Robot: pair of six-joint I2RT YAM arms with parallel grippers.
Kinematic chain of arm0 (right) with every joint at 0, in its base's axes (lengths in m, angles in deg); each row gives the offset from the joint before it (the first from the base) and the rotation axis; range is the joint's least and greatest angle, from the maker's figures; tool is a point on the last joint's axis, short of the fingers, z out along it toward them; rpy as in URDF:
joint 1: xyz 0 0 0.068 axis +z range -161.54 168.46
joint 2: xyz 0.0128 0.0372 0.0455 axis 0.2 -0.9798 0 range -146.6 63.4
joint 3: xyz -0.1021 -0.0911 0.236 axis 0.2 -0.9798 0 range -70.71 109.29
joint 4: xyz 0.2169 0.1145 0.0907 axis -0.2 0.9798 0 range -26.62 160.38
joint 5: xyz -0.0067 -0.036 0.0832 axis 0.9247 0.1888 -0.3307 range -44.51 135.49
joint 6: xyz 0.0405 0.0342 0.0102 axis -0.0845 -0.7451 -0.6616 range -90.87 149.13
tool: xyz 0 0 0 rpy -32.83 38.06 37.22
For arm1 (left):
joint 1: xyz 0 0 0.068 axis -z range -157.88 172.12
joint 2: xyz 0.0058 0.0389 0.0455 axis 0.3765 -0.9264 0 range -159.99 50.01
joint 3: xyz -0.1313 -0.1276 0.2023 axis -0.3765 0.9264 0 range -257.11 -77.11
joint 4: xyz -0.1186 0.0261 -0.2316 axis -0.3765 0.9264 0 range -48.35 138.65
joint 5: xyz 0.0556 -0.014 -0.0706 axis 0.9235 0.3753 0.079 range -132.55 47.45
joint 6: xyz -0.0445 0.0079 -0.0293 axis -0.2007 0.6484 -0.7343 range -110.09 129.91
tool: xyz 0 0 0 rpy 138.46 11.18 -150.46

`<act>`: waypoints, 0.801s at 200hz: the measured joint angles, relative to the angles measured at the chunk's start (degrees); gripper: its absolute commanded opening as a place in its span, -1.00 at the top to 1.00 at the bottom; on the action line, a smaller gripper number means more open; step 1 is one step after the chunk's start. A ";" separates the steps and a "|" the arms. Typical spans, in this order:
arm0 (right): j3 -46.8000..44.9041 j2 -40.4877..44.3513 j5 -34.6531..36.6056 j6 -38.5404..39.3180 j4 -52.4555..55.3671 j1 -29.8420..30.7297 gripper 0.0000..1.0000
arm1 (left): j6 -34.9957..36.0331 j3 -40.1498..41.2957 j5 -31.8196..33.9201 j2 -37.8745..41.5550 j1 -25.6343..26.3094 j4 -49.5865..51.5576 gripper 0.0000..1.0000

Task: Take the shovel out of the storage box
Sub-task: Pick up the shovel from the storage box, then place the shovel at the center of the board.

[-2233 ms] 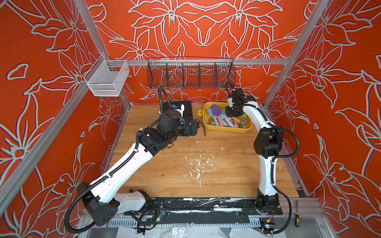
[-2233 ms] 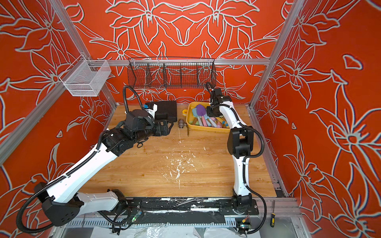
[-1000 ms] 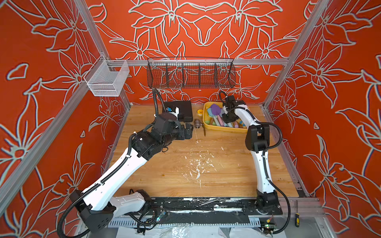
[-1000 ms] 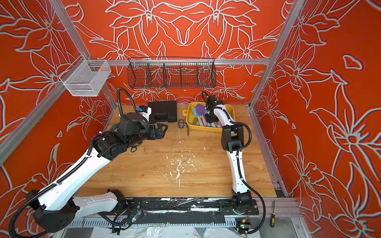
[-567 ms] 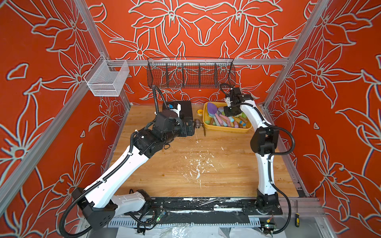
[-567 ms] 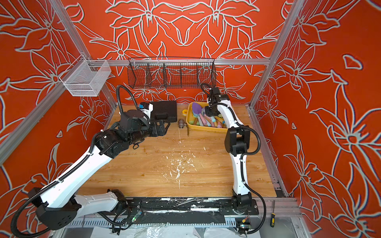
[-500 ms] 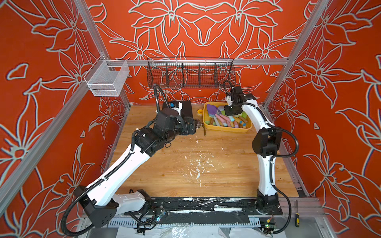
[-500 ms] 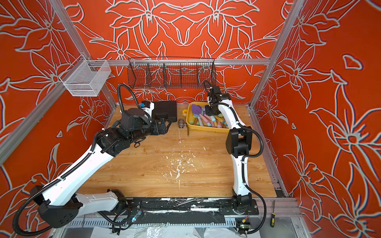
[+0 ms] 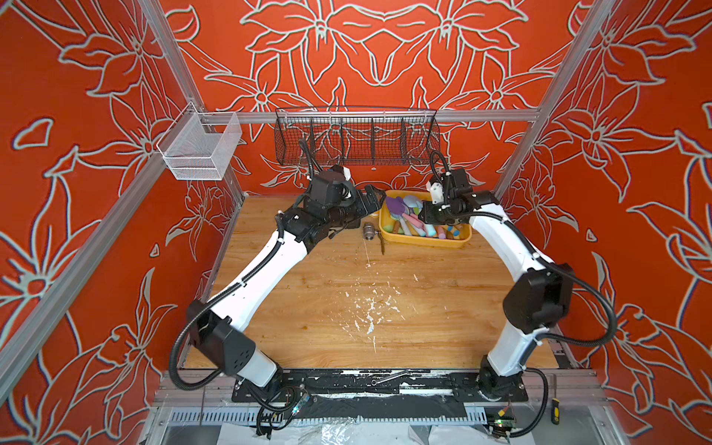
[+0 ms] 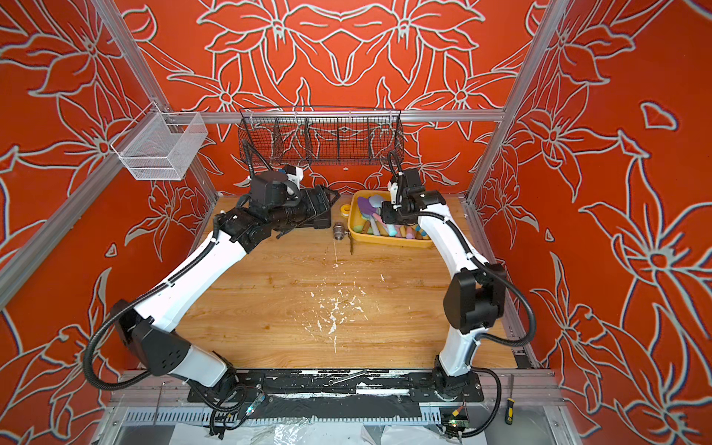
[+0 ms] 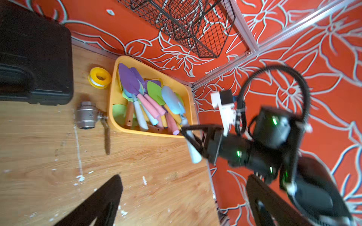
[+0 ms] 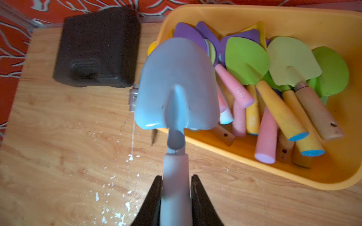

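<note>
The storage box [image 9: 424, 242] [image 10: 389, 242] is a yellow-orange tub at the back of the table, holding several coloured shovels. My right gripper [image 12: 176, 177] is shut on the pale handle of a light blue shovel [image 12: 176, 84]. Its blade hangs over the box's left end, above the other shovels. In the left wrist view that shovel [image 11: 172, 99] slants up from the pile, and the right gripper [image 11: 188, 133] holds its handle at the box's rim [image 11: 113, 82]. My left gripper [image 11: 182, 197] [image 9: 375, 196] is open and empty, just left of the box.
A black tool case [image 10: 316, 219] [image 12: 98, 49] lies left of the box, partly under my left arm. A metal valve [image 9: 368, 231] and a yellow tape roll [image 11: 100, 77] lie between case and box. A black wire basket [image 9: 356, 136] and a white mesh basket [image 9: 200, 148] hang on the walls.
The right arm has swung its elbow out to the right while keeping its grip over the box. The left arm has reached farther back, bringing its open gripper beside the box's left end.
</note>
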 measured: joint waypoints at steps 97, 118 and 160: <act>-10.91 14.80 -0.26 -9.49 -11.72 8.13 1.00 | -14.88 -6.08 -12.70 -11.28 -0.28 -8.90 -0.33; -11.76 15.19 -0.09 -10.43 -11.63 9.70 1.00 | -16.96 -6.08 -13.81 -12.63 -0.28 -11.26 -0.03; -11.98 15.96 0.28 -10.95 -11.74 11.65 1.00 | -17.35 -6.27 -15.28 -14.97 -0.28 -12.37 0.48</act>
